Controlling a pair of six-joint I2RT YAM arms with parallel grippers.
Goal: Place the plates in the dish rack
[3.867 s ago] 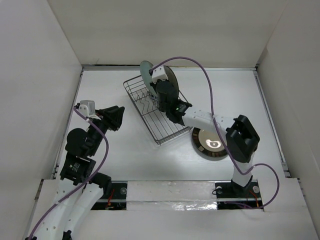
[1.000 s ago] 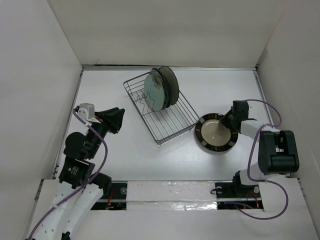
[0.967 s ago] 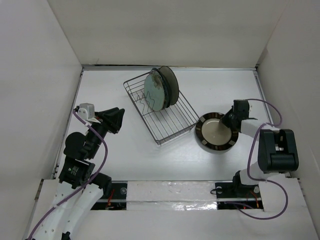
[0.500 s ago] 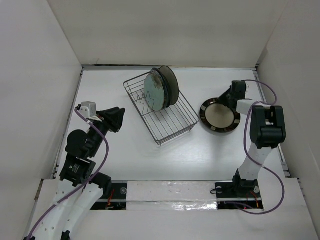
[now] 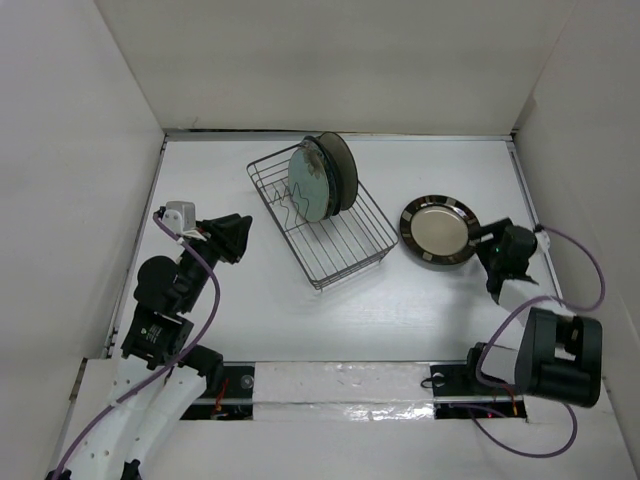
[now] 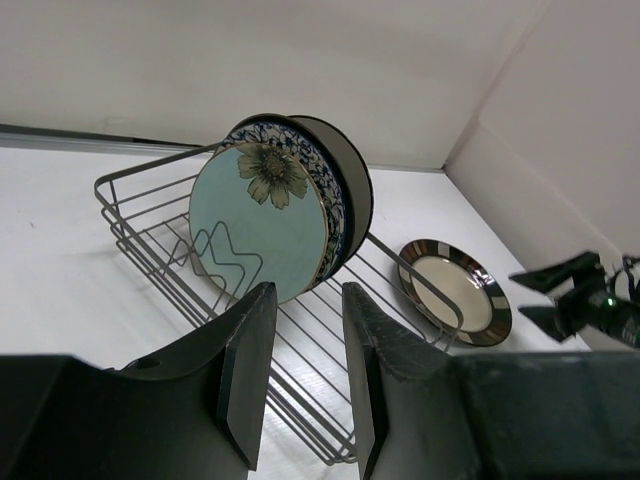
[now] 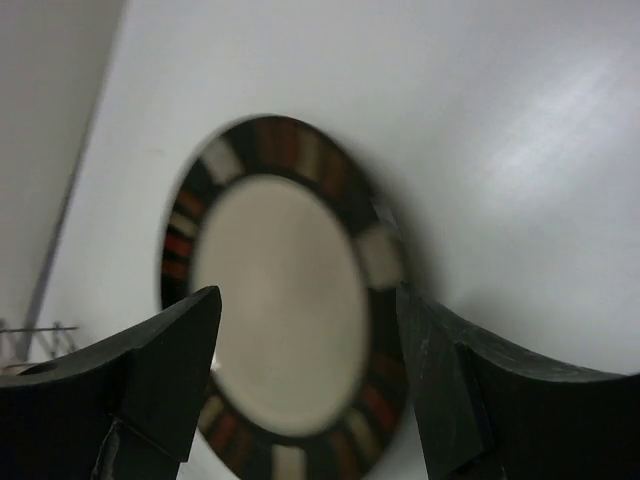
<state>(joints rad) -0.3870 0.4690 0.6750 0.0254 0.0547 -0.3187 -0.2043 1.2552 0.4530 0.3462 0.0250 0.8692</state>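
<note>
Fingers (image 7: 165, 370) of the right gripper (image 7: 308, 300) gape empty, and the left gripper (image 6: 305, 300) is likewise apart. A glossy, round dark-rimmed plate (image 5: 440, 231) lies flat at ten o'clock from the right gripper.

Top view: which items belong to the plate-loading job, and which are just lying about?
Job: dish rack; pale green plate, blue-floral plate, dark plate standing in it; dark-rimmed cream plate on the table.
Not job: purple cables; white enclosure walls.
</note>
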